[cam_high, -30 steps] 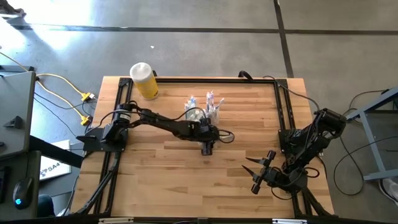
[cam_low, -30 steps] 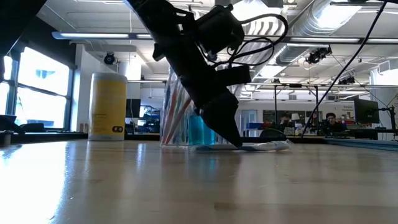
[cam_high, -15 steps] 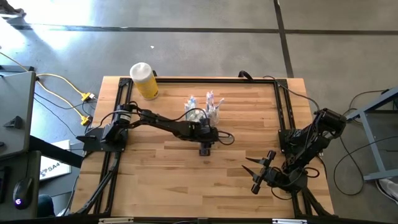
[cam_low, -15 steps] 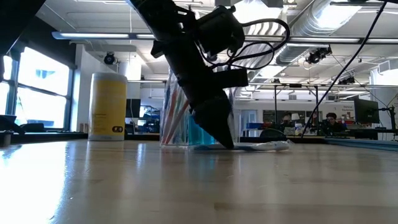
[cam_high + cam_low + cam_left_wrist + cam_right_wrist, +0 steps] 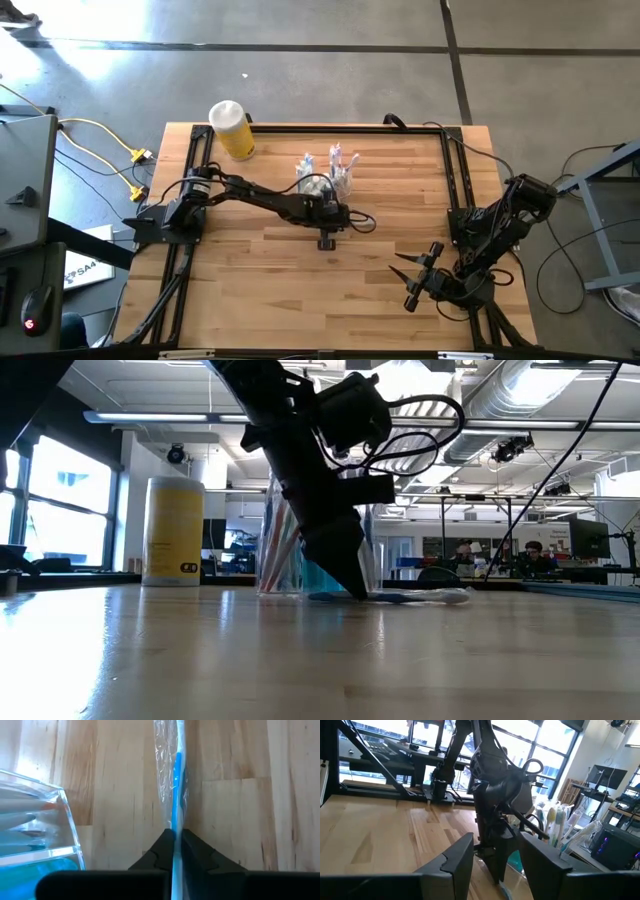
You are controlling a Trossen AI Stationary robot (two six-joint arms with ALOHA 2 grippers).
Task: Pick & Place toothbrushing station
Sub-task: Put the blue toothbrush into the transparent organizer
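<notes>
A blue toothbrush in a clear wrapper (image 5: 176, 785) lies flat on the wooden table, beside the clear holder cup (image 5: 318, 182) that has several pastel toothbrushes standing in it. My left gripper (image 5: 175, 845) is down on the table just near of the cup and is shut on this toothbrush. In the low view the toothbrush (image 5: 420, 597) reaches out along the table from the left gripper (image 5: 357, 592). My right gripper (image 5: 405, 282) waits open near the table's near right corner, holding nothing. My left gripper pinches the wrapped toothbrush's handle (image 5: 175, 822) between its two fingertips (image 5: 352, 578), one on each long side. The fingers come from above, slanting down. The toothbrush lies on the table, running on away from the fingers.
A yellow cylinder with a white cap (image 5: 232, 130) stands at the far left of the table. A black frame (image 5: 320, 128) runs round the table's edges. Bare wood lies between the two arms and along the near edge.
My left gripper has shut its fingers on the wrapped toothbrush, which stays lying on the table. The gripper has kept its place beside the cup.
</notes>
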